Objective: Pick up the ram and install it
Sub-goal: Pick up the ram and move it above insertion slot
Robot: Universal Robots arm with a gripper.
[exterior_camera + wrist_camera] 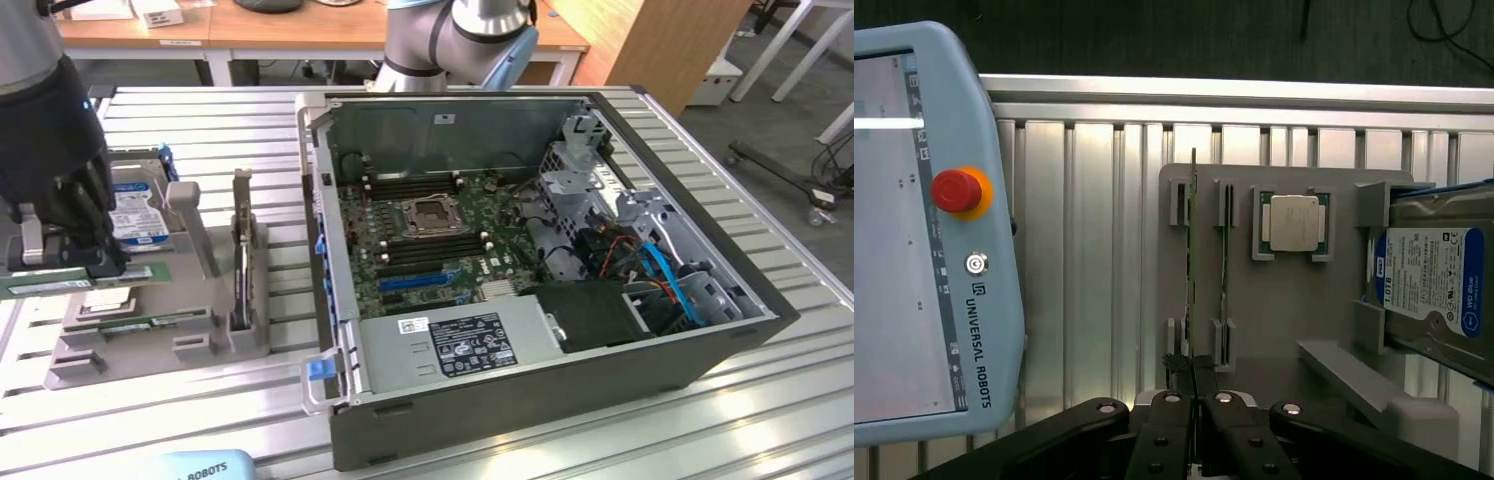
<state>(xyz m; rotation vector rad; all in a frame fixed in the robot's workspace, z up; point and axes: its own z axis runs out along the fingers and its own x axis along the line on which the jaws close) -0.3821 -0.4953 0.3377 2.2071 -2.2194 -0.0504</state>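
Robot gripper point(1194, 402) with its jaws pinched together on the flat faces of the ram point(1192, 250), a thin green stick held edge-on over the grey parts holder point(1284, 330), probably so it hangs straight; the open computer case point(747, 335) sits well apart

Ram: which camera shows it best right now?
Exterior view: the ram shows its long green side, partly behind the claw. The wrist view sees the ram edge-on, a thin strip.
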